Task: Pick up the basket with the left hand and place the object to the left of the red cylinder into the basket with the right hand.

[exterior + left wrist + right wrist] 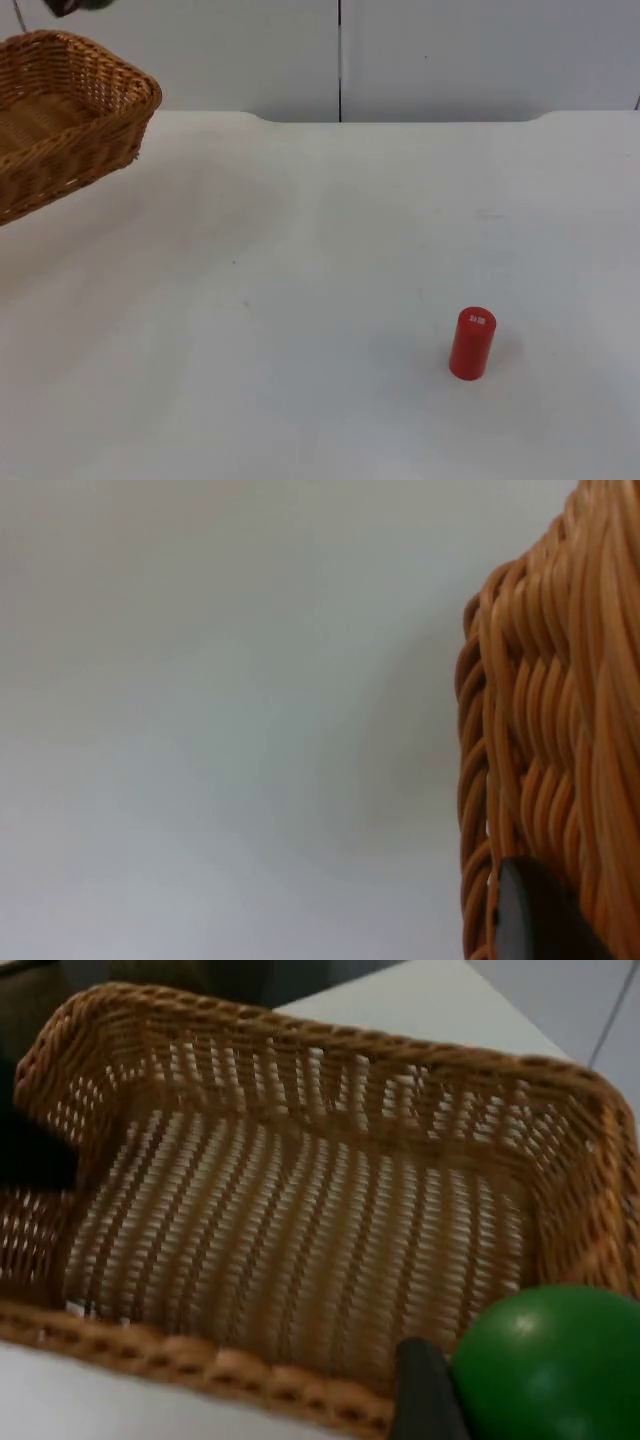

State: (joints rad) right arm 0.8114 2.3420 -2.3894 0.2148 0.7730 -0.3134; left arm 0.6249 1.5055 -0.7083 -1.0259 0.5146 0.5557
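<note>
Your wicker basket [60, 110] held tilted off the table [320, 250] at 10 o'clock, left gripper [530, 920] pinching its woven wall, right gripper [425, 1400] over its rim pinching a green ball [550, 1360], red cylinder [472, 343] upright at 4 o'clock, well apart

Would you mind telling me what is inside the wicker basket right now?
The right wrist view shows the basket holding nothing: only its bare woven floor. A green ball sits at the right gripper, above the near rim, not yet inside. The near wall hides a strip of floor.
</note>
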